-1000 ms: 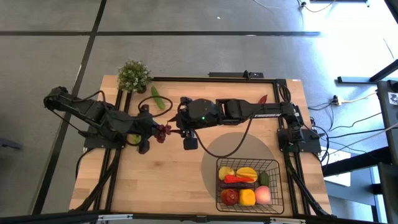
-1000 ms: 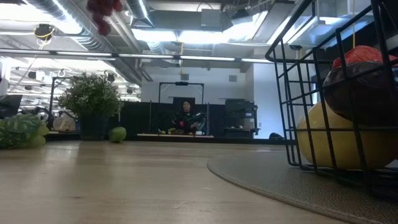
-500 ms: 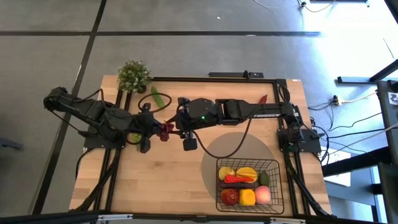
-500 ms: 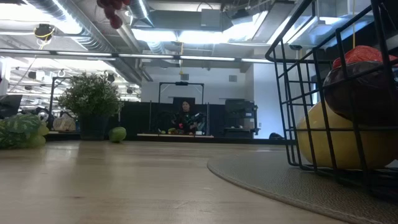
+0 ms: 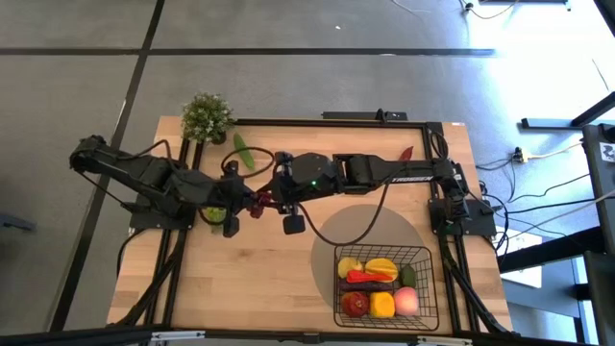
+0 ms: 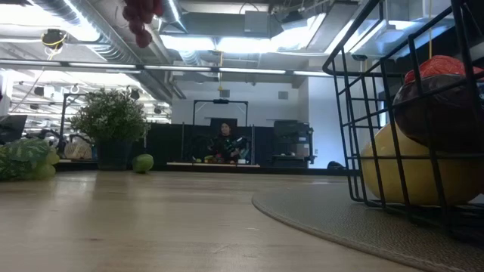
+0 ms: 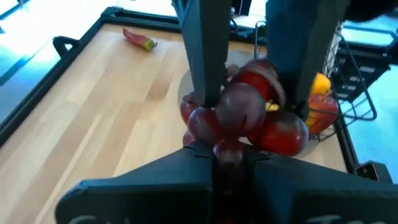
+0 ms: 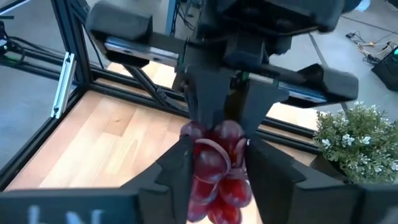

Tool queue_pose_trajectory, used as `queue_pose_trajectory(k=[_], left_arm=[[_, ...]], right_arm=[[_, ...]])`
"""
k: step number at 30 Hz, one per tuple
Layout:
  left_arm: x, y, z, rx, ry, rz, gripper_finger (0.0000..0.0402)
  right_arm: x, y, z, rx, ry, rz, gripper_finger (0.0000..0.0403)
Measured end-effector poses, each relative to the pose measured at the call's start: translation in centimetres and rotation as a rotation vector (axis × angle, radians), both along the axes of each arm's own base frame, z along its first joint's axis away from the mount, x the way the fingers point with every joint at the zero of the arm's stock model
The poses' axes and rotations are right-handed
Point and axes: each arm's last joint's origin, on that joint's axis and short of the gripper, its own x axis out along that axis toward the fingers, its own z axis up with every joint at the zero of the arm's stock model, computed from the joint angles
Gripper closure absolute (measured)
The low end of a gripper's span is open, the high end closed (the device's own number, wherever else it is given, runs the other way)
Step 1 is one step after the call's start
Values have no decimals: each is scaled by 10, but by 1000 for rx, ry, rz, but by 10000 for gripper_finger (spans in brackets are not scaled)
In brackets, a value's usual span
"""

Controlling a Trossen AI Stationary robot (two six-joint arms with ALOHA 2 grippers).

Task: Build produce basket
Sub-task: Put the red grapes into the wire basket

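A bunch of purple grapes [image 5: 258,201] hangs in the air over the table's middle left, between my two grippers. My left gripper [image 5: 248,202] comes from the left and is shut on it. My right gripper [image 5: 273,198] faces it from the right, open, with a finger on either side of the bunch [image 8: 214,165]; I cannot tell whether they touch it. The black wire basket [image 5: 384,281] stands at the near right with several fruits and vegetables in it. Green grapes [image 5: 209,213] lie on the table under my left arm. My left gripper pinches the left end of the purple bunch [image 7: 227,149] between its two fingers [image 8: 208,106]. The fingers come level from the table's left. The bunch is lifted well clear of the table [image 6: 142,13], and its berries stick out past the fingertips toward my right gripper.
A cucumber [image 5: 245,154] and a potted plant [image 5: 207,116] are at the far left, and a red chili [image 5: 407,153] lies at the far right. A grey round mat [image 5: 370,231] lies under the basket. Bare wood lies at the near left.
My left gripper has carried the purple grapes a little toward the table's right, in between my right gripper's fingers. The bunch has stayed lifted clear of the table.
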Motion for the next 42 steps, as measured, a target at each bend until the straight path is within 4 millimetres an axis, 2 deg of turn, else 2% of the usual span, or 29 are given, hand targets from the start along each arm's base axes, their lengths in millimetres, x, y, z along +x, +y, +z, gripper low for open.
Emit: queue_pose_trajectory(k=[6, 22, 27, 32, 42], left_arm=[[0, 0, -1, 5, 7, -2, 402], [0, 0, 0, 12, 0, 6, 401], [0, 0, 0, 12, 0, 7, 401], [1, 1, 0, 10, -3, 12, 382], [1, 1, 0, 13, -8, 20, 335]], right_arm=[[-1, -1, -2, 0, 26, -3, 301], [-3, -1, -5, -2, 62, -11, 302], [-3, -1, -5, 0, 62, -13, 333], [-3, -1, -5, -1, 62, -12, 392], [-3, -1, -6, 14, 68, -18, 396]])
